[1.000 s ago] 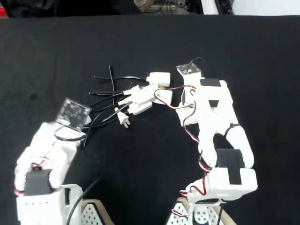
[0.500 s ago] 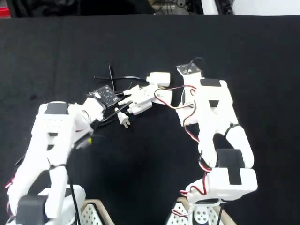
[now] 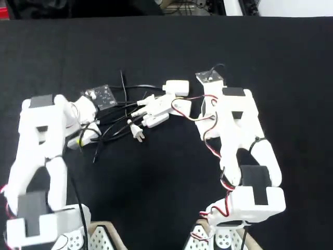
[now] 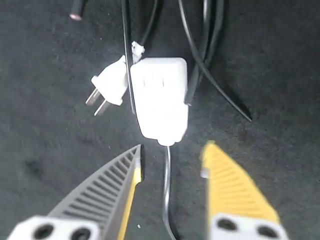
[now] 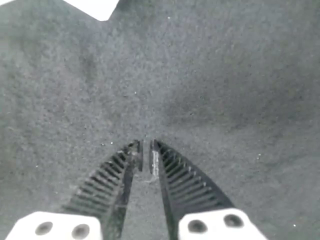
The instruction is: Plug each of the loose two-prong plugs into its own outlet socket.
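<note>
High view: your left arm is bent over the left side of the black bench, w/ its wrist right at the edge of a tangle of black cables. Your right arm stretches toward the same tangle, and the right end effector sits over bare cloth to the cables' right. A white plug lies flat on the bench well to the left of that end effector, prongs aimed toward the near edge. There's also a white block close to the right arm's wrist, on the far side.

Left wrist view: the left end effector has its fingers spread wide, one grey and one yellow. A white socket lies just ahead of the tips, not touching them, w/ its thin cord running back thru the gap. A two-prong plug rests against the socket's side, prongs bare. Can't tell if it's the same plug as in the high view.

Right wrist view: the right end effector is pinched nearly together at the tips. There's a thin pale sliver in the gap, can't tell what it is. Black bench cloth lies under it.
</note>
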Robot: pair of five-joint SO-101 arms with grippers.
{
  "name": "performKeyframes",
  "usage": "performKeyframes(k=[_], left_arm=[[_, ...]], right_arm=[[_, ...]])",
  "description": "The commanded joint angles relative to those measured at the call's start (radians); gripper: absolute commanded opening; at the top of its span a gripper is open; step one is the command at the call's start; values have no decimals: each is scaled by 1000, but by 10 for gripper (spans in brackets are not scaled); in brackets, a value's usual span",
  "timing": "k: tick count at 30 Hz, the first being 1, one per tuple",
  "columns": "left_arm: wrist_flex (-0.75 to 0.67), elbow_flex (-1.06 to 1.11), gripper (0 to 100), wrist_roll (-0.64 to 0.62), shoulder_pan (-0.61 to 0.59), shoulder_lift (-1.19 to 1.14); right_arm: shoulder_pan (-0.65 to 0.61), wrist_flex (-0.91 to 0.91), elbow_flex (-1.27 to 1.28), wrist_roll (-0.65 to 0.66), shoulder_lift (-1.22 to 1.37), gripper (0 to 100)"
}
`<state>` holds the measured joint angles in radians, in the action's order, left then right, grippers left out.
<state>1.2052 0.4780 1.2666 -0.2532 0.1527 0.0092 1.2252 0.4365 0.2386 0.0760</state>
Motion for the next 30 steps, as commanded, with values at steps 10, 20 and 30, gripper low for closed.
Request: performKeyframes(k=[10,20,30], left_arm=[[83,-325,223,-98,-28,-416],[117,-309,135,-160,-22,-468],[213,-151,96,-219,7,-83]], right_arm=[[11,0,-54,0,-2,47],[11,-20,-53,0,-1,47],[11,-20,-53,0,-1,47]])
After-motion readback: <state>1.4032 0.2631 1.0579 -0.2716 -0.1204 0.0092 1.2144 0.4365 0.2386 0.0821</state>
